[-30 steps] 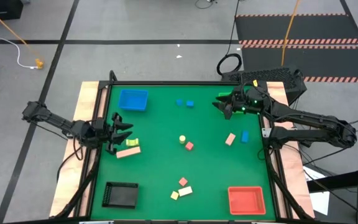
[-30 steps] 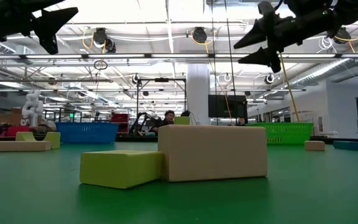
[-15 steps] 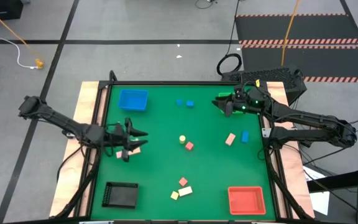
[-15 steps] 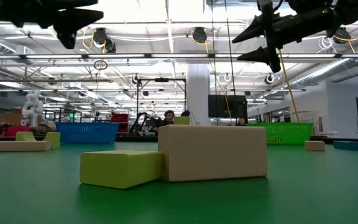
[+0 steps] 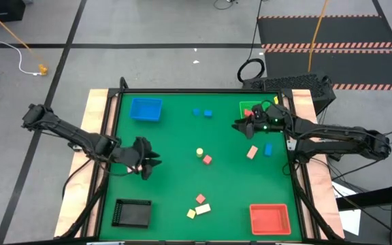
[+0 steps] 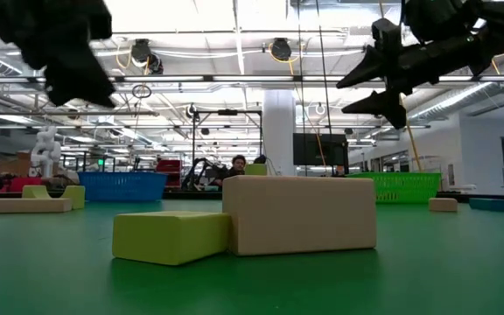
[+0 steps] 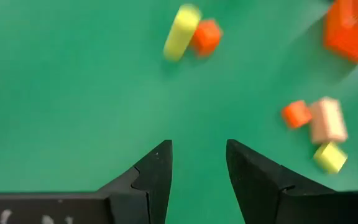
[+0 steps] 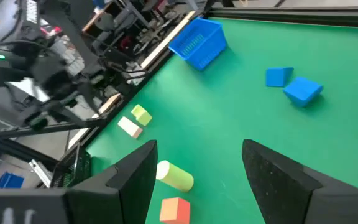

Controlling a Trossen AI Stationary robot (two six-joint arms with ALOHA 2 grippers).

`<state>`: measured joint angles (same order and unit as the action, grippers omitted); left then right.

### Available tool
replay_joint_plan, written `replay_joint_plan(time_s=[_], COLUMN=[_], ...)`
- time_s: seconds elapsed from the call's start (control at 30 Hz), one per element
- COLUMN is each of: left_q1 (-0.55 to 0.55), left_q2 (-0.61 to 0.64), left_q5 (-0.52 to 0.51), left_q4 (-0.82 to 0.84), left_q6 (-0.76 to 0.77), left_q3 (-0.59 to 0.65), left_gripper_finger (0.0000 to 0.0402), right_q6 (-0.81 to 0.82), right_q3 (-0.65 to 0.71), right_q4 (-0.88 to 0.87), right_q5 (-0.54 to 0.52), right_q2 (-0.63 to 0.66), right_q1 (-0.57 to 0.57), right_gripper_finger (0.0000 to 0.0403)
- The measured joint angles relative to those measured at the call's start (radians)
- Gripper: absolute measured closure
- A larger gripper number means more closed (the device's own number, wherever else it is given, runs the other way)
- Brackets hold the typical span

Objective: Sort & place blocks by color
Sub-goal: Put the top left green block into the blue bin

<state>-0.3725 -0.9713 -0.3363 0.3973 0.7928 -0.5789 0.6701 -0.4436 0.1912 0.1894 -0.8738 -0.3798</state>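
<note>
Small blocks lie scattered on the green table: two blue, a yellow cylinder beside a red cube, a pink one, a blue one, and a red, cream and yellow group. A yellow-green block and a cream block lie at the left, where my left gripper covers them in the high view. My left gripper is open and empty above bare table. My right gripper is open and empty, in front of the green tray.
A blue tray stands at the far left, a black tray at the near left, and a red tray at the near right. Bare green table lies between the two grippers around the middle blocks.
My left gripper has gone toward the table's right edge and a little nearer, from the left rim to over the yellow-green and cream blocks, and has turned. My right gripper has gone toward the near edge, off the green tray.
</note>
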Motion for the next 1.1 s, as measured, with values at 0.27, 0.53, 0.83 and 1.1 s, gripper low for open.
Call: replay_joint_plan(time_s=[0.27, 0.53, 0.83, 1.1], left_q1=[0.000, 0.000, 0.018, 0.067], left_q2=[-0.061, -0.140, -0.249, -0.312], left_q5=[0.103, 0.094, 0.016, -0.045], left_q4=[0.339, 0.504, 0.481, 0.461], left_q6=[0.124, -0.072, -0.274, -0.267], left_q3=[-0.002, -0.002, -0.002, -0.005], left_gripper_finger=[0.0250, 0.0250, 0.0250, 0.0249], right_q6=[0.000, 0.000, -0.002, -0.006], right_q3=[0.096, 0.117, 0.117, 0.117], right_q4=[0.212, 0.254, 0.254, 0.253], right_q5=[0.000, 0.000, 0.000, 0.000], right_q2=[0.000, 0.001, 0.001, 0.001], right_q1=[0.028, 0.029, 0.029, 0.029], right_gripper_finger=[0.0177, 0.0177, 0.0177, 0.0177])
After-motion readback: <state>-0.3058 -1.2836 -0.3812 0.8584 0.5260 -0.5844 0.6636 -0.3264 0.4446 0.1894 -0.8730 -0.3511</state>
